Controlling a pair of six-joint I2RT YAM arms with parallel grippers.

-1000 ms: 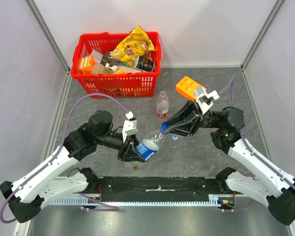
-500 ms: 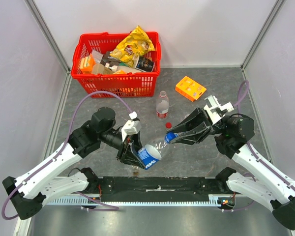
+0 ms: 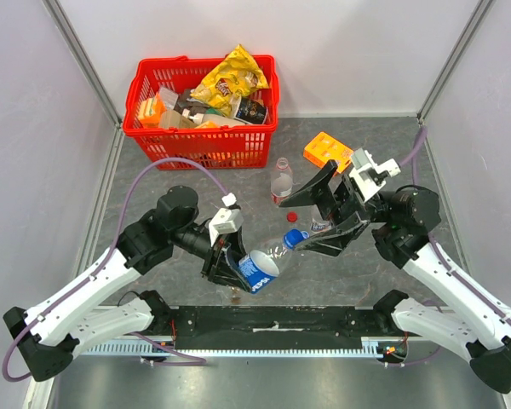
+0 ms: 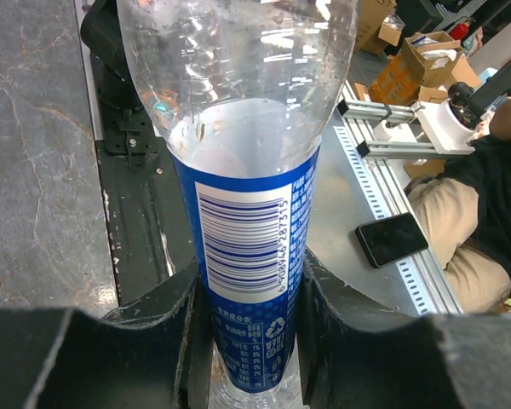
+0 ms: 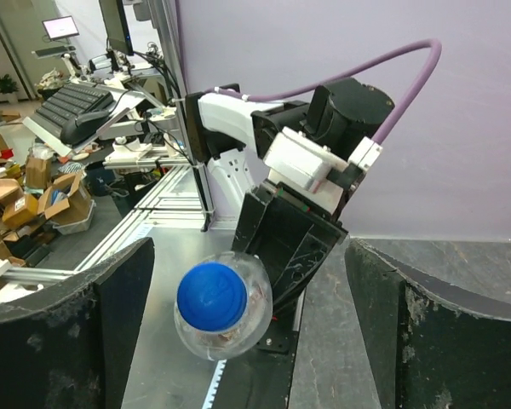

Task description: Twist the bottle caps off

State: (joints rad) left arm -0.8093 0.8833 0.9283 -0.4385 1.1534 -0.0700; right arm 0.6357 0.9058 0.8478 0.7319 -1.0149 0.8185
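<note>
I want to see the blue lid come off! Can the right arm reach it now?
Probably yes. The right gripper stands open wide, the blue cap seems to sit right between its jaws, nothing blocking. The left gripper holds the bottle tilted toward it.

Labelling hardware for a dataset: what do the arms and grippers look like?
The left arm and right arm are white with black joints, each trailing a purple cable. The left gripper and right gripper have black wedge-shaped fingers and white camera mounts.
</note>
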